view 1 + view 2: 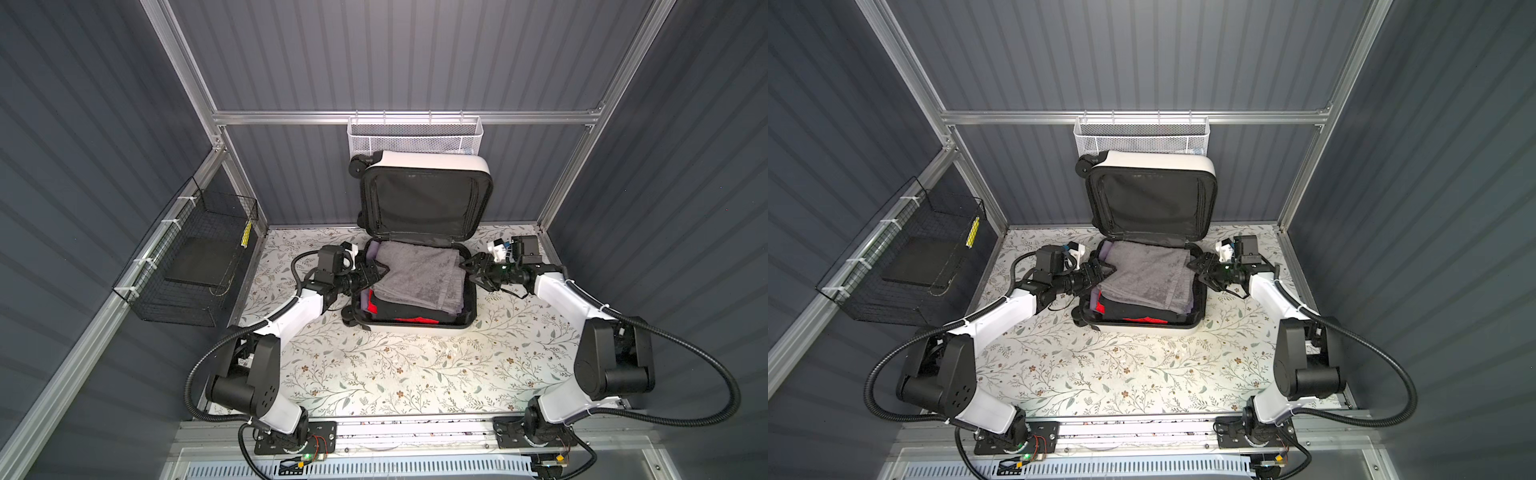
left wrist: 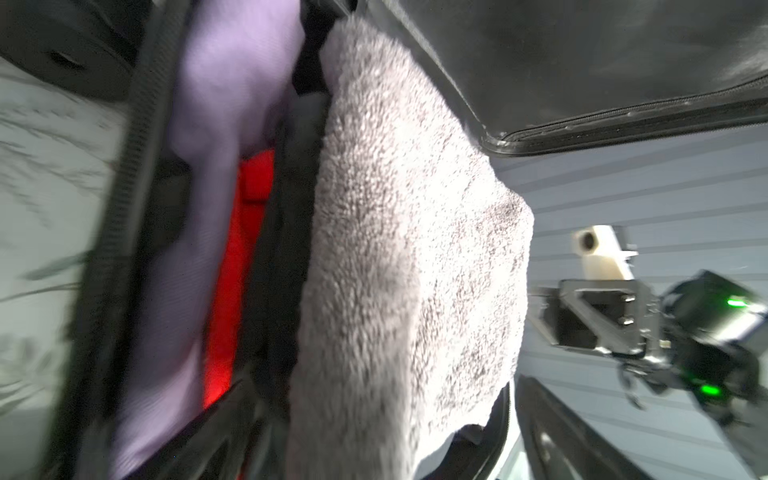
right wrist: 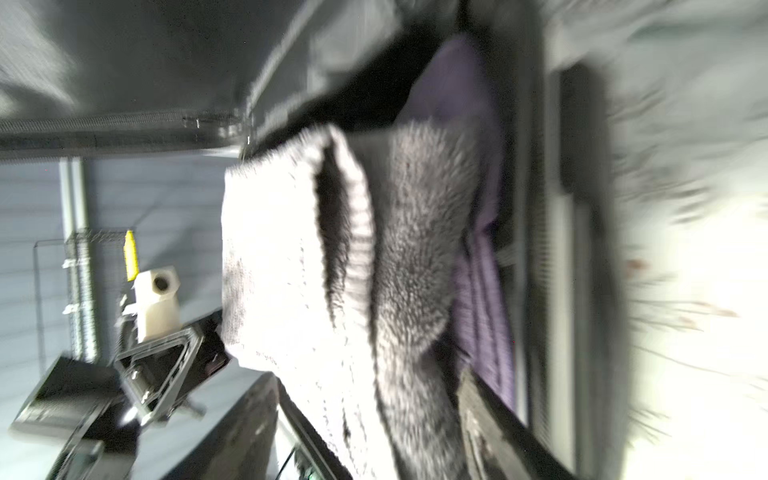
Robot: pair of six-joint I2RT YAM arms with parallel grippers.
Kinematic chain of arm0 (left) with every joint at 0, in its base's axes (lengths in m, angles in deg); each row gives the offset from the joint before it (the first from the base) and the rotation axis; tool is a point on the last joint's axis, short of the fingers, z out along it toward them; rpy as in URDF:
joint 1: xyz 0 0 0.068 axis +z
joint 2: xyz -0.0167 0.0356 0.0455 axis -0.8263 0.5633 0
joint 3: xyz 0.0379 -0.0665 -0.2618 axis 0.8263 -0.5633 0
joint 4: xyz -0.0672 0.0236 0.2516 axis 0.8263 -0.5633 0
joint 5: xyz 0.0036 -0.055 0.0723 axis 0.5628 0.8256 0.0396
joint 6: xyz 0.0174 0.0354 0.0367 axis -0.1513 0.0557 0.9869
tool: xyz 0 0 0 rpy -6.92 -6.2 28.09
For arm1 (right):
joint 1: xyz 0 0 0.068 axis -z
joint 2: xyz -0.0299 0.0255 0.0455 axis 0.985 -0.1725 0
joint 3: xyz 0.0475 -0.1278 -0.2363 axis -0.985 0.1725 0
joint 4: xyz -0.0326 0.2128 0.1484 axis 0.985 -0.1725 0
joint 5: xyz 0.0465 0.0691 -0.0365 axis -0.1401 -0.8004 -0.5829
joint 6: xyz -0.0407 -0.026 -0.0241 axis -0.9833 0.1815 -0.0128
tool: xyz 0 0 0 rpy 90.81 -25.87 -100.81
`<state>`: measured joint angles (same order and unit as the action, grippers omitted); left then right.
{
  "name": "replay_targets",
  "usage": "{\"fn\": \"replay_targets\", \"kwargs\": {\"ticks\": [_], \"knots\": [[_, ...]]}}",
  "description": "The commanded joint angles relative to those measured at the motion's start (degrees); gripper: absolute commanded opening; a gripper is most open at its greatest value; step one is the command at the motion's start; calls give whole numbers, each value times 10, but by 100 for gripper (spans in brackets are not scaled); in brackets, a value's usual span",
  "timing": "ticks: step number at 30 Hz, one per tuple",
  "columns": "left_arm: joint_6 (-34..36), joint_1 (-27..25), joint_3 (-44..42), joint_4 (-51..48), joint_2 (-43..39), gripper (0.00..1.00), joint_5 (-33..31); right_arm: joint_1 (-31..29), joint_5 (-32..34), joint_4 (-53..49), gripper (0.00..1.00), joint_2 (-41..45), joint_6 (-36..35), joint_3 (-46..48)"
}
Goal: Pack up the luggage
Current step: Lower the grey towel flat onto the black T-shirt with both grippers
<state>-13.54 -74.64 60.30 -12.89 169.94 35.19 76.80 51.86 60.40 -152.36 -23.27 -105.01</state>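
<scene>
In both top views our left hand (image 1: pixel 376 272) and right hand (image 1: pixel 471 272) stand spread at the grey towel's (image 1: pixel 415 274) ends, so we should lift clear before closing the luggage (image 1: pixel 432 161).

White hard-shell luggage (image 1: pixel 424 199), open, black-lined lid upright, base flat, packed full.

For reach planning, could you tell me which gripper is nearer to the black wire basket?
Left. The left gripper sits at the luggage edge facing the black wire basket; the right gripper sits at the opposite edge.
</scene>
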Motion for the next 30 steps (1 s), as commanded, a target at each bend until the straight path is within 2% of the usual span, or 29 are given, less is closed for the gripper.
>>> {"fn": "replay_targets", "kwargs": {"ticks": [1, 4, 10, 15, 18, 21, 27, 30], "knots": [[57, 4, 45, -94, -42, 100, -67, 3, 86, -75, 70, 43, -35, -20], [77, 4, 73, -117, -63, 100, -96, 1, 74, -78, 63, 64, -40, -32], [92, -13, 176, -111, -7, 100, -5, -43, 36, -71, 44, 31, -37, -97], [98, -62, 258, -105, 68, 100, 20, -75, -8, 8, 41, -38, 26, -129], [88, -76, 239, -67, 91, 100, 27, -83, -27, 71, 45, -81, 70, -123], [79, -76, 173, -32, 98, 100, 26, -82, -35, 128, 49, -115, 100, -98], [86, -75, 56, 2, 76, 100, -18, -73, -24, 163, 50, -139, 104, -45], [84, -75, 30, 11, 67, 100, -33, -70, -23, 164, 50, -135, 99, -36]]}}
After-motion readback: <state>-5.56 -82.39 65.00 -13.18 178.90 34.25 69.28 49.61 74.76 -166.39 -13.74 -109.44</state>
